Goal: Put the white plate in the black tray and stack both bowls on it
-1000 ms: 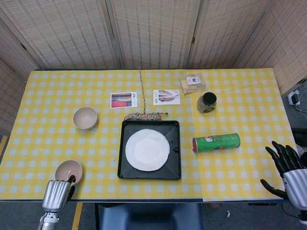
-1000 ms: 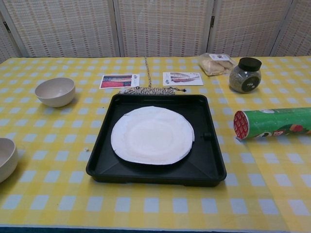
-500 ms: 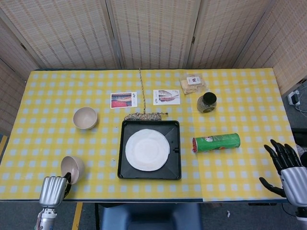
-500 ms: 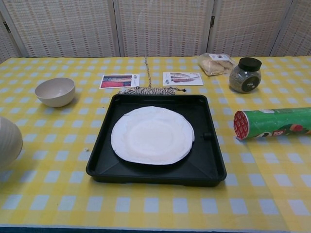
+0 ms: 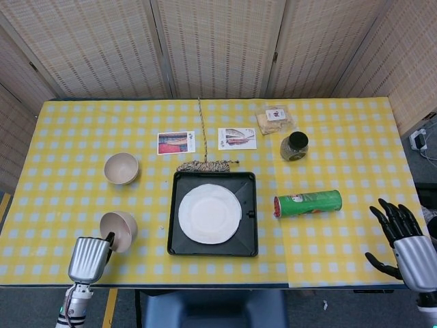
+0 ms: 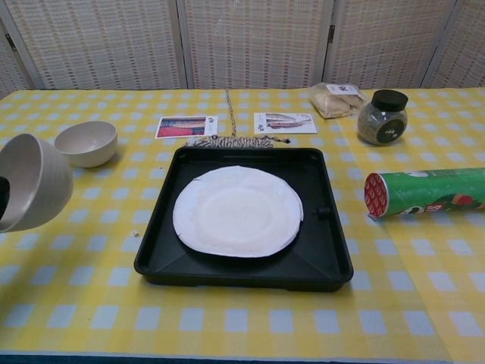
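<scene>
The white plate lies flat in the black tray at the table's middle. My left hand grips a beige bowl by its rim, lifted and tilted on its side, left of the tray. A second beige bowl stands upright on the table farther back on the left. My right hand hovers over the table's front right corner with fingers spread, holding nothing.
A green chip can lies on its side right of the tray. Behind it stand a dark-lidded jar and a bagged snack. Two picture cards and a coiled rope lie behind the tray.
My left hand has lifted the near bowl off the table, tipped it on its side and carried it right toward the tray. The right hand has shifted slightly left.
</scene>
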Tool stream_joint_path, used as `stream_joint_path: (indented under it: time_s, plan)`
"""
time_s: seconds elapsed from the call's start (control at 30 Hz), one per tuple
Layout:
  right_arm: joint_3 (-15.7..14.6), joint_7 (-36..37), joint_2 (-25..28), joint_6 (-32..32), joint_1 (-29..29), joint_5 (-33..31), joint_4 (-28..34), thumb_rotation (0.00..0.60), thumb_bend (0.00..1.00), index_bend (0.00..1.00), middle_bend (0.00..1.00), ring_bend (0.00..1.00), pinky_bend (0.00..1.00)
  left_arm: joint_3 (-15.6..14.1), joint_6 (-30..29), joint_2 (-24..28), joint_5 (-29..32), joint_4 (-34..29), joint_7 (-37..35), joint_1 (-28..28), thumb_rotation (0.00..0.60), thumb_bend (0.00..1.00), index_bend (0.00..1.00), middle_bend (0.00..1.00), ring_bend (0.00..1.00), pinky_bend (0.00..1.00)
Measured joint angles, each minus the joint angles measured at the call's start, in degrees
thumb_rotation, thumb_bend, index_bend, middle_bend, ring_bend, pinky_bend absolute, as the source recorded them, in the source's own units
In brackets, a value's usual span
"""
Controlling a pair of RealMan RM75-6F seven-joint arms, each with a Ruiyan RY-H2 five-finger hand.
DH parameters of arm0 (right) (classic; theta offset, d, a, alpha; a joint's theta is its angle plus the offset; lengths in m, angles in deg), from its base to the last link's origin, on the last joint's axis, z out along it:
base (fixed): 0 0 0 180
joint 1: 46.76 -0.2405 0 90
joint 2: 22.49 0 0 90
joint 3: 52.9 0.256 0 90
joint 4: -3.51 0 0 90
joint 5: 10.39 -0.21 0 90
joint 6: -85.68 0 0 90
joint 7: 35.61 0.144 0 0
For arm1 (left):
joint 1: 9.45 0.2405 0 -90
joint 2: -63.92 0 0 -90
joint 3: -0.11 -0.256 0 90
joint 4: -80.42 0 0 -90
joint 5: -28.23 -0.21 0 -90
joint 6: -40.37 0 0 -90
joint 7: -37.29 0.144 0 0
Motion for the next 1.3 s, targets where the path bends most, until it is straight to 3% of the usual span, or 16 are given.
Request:
stream_joint_path:
  time_s: [0.33,0.7,1.3]
  plan:
    - [0.56,3.39,0.21,1.93,0.78,-1.18,-1.49,0.600,0.24,0.00,0.00,0.00,0.00,5.55,9.06,-1.79,2.37,-4.71,6.24,-8.06,0.600,0.49,0.75,1.00,1.00,1.00]
    - [1.64,5.60,1.21,-1.58,-0.01,-5.55,-1.71,0.600,0.24,0.00,0.00,0.00,0.00,11.16,18.19,-4.61,13.44,-6.86,15.39,-16.02,0.600,0.50,0.75,1.00,1.00,1.00]
    - [1.94,10.34,3.29,-4.25,-0.94,-7.35,-2.07,0.600,0.24,0.00,0.00,0.00,0.00,9.26,21.30,-17.76,16.42,4.87,24.05,-25.86,0.600,0.52,0.75,1.00,1.00,1.00]
